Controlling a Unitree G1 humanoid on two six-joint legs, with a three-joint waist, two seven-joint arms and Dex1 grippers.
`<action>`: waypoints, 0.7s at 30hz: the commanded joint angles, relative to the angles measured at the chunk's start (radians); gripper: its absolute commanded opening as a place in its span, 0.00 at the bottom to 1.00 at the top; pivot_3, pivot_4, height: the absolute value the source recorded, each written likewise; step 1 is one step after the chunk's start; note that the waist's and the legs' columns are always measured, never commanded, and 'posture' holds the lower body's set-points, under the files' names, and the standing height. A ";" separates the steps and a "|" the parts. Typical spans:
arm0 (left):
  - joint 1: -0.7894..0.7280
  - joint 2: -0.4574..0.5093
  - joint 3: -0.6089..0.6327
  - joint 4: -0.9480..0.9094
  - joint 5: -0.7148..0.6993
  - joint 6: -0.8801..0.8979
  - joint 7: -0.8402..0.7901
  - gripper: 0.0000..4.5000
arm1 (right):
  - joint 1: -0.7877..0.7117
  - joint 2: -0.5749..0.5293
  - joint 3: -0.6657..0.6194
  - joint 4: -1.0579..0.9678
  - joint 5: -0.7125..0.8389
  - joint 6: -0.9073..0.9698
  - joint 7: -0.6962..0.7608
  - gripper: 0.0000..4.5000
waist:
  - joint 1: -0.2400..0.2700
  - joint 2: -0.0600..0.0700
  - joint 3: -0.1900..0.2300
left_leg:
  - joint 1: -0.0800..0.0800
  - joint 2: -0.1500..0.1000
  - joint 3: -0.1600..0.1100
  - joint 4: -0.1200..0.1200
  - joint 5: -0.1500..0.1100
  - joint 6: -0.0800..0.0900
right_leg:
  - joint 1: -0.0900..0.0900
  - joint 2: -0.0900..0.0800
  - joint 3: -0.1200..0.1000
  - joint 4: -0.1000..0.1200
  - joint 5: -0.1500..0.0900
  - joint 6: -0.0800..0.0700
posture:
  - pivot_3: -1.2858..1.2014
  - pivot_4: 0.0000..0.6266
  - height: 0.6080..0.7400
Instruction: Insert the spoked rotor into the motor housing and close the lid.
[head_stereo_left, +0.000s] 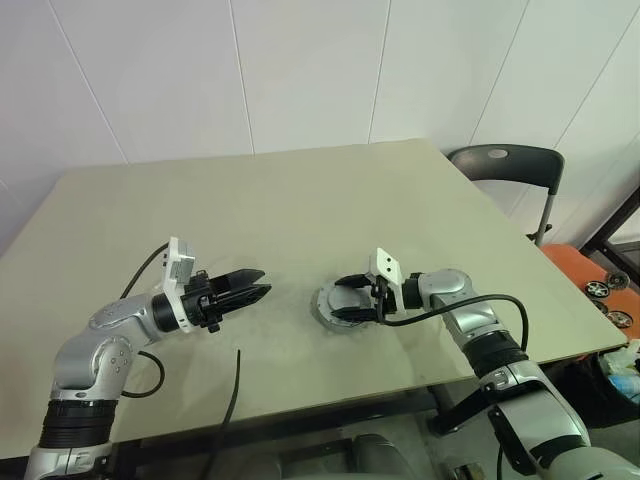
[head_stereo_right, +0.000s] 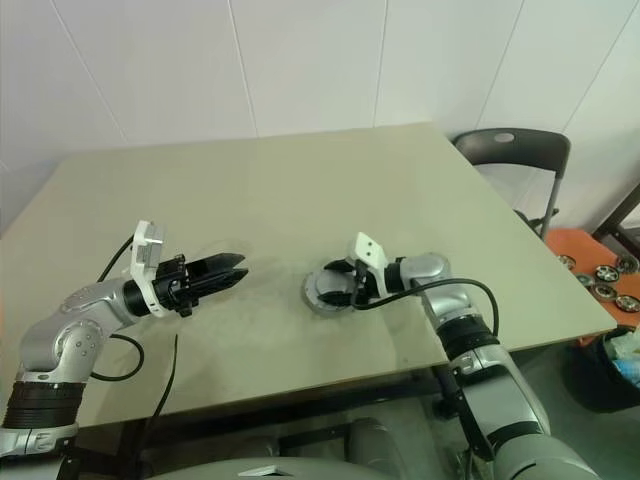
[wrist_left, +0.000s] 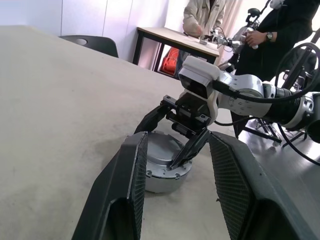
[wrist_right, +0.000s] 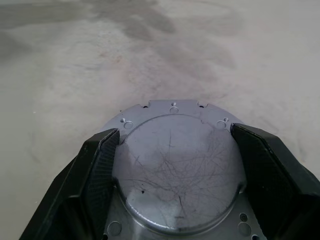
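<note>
A round grey lid (wrist_right: 175, 170) with a smooth, scratched top and a flange of screw holes sits on the motor housing (wrist_left: 162, 184), right of the table's middle. My right gripper (wrist_right: 175, 132) reaches in from the right and is shut on the lid's raised round part, one finger against each side. The spoked rotor is hidden, and so is the housing's inside. My left gripper (head_stereo_left: 265, 282) hovers level a short way to the left of the housing, pointing at it. It is open, with nothing between its fingers (wrist_left: 130, 185).
The beige table (head_stereo_left: 300, 200) stretches far behind the housing. Black cables (head_stereo_left: 235, 385) trail over its front edge. A dark chair (head_stereo_left: 505, 165) stands off the far right corner, an orange bin (head_stereo_left: 590, 275) of small wheels beside it. People (wrist_left: 200, 20) stand at another table.
</note>
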 joint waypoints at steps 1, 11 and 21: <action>-0.012 0.008 0.023 -0.033 -0.017 -0.008 0.006 0.46 | 0.026 -0.030 0.048 0.068 -0.059 0.048 0.036 0.71 | 0.000 -0.001 0.000 | 0.000 0.000 0.000 0.000 0.000 0.000 | 0.000 0.000 0.000 0.000 0.000 0.000 | 0.52 0.00 1.00; -0.006 0.011 0.023 -0.047 -0.026 -0.001 0.012 0.46 | -0.004 -0.050 0.043 0.103 -0.065 0.062 0.096 0.71 | 0.022 -0.001 -0.001 | 0.000 0.000 0.000 0.000 0.000 0.000 | 0.000 0.000 -0.001 -0.001 0.000 0.000 | 0.52 0.00 1.00; 0.004 0.011 0.022 -0.053 -0.030 -0.001 0.017 0.46 | 0.007 -0.007 0.007 0.101 -0.042 0.034 0.031 0.71 | 0.015 -0.001 -0.003 | 0.000 0.000 0.000 0.000 0.000 0.000 | 0.002 0.001 -0.001 0.001 -0.001 0.000 | 0.52 0.00 1.00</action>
